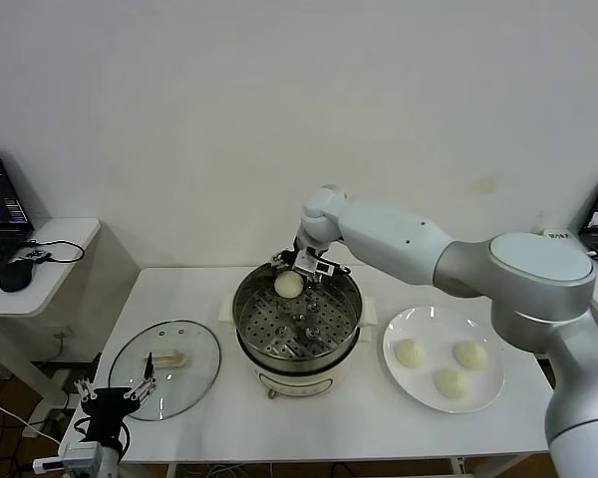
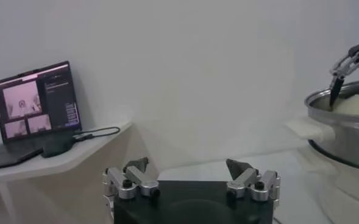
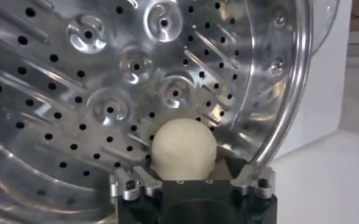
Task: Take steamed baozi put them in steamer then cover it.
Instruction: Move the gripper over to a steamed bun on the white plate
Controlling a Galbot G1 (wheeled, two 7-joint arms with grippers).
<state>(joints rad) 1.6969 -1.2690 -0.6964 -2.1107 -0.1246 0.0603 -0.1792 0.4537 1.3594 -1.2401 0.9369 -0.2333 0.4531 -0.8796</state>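
Right tool [image 3: 191,182] astride one baozi [image 3: 184,149] on steamer [image 3: 75,91] tray.

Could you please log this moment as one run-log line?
right gripper: open over baozi in steamer | plate: three baozi | cover: on table | left gripper: open, parked

Right gripper [image 1: 297,265] over steamer [image 1: 298,321] far rim, one baozi [image 1: 289,285] on tray below it. Three baozi on plate [image 1: 444,339]. Cover [image 1: 165,356] on table, left.
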